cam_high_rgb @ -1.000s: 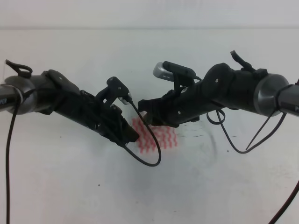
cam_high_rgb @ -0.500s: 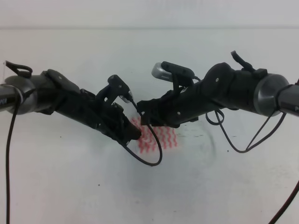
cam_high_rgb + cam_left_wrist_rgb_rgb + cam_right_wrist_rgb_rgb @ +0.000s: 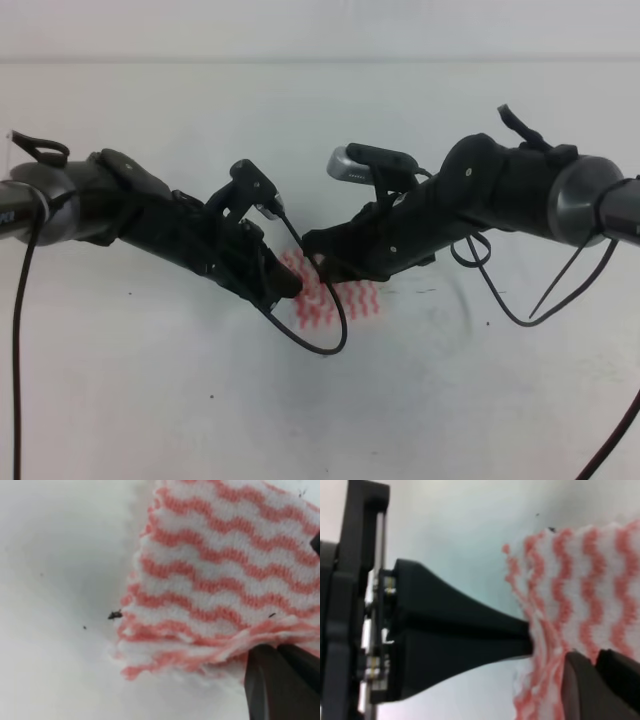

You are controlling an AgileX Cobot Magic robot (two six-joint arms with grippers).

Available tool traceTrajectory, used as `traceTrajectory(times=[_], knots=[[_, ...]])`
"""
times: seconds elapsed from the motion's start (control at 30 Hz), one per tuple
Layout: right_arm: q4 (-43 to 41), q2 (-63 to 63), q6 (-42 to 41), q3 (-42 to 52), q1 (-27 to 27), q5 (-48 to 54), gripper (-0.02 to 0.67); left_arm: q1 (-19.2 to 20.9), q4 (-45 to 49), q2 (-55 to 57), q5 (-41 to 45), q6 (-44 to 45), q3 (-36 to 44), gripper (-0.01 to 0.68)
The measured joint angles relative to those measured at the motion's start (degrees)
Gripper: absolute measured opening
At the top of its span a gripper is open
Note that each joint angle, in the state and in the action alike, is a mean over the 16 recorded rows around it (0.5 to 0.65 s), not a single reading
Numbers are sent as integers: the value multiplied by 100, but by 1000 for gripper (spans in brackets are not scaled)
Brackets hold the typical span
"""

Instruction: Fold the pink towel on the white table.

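Note:
The pink towel [image 3: 348, 300] lies folded small on the white table [image 3: 150, 400], between the two arms. My left gripper [image 3: 291, 286] is at its left edge, shut on the layered hem. In the left wrist view the dark fingers [image 3: 260, 680] pinch the frayed stack of the towel [image 3: 225, 570]. My right gripper [image 3: 318, 256] is at the towel's upper left corner. In the right wrist view its fingers [image 3: 580, 685] sit closed on the striped towel [image 3: 585, 580], right beside the left gripper [image 3: 527, 635].
A black cable loop [image 3: 322, 345] hangs from the left arm over the towel's front. Another cable [image 3: 500, 305] droops under the right arm. Small dark specks dot the table near the towel.
The left gripper is still at the towel's edge. The right arm has shifted slightly right and down, with its wrist camera lowered a little.

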Motion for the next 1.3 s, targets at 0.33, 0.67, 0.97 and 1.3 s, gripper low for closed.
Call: traceTrajectory(times=[0.33, 0.67, 0.97, 1.3], knots=[[-3, 134, 3, 0, 54, 124, 13, 0, -3, 5, -32, 8, 1, -5], [39, 177, 1, 0, 166, 197, -2, 0, -26, -5, -65, 16, -1, -4], [58, 166, -7, 0, 224, 255, -3, 5, -35, -120, -133, 20, -7, -4], [65, 154, -17, -1, 226, 398, -9, 11, -46, -465, -517, -42, -13, -4]])
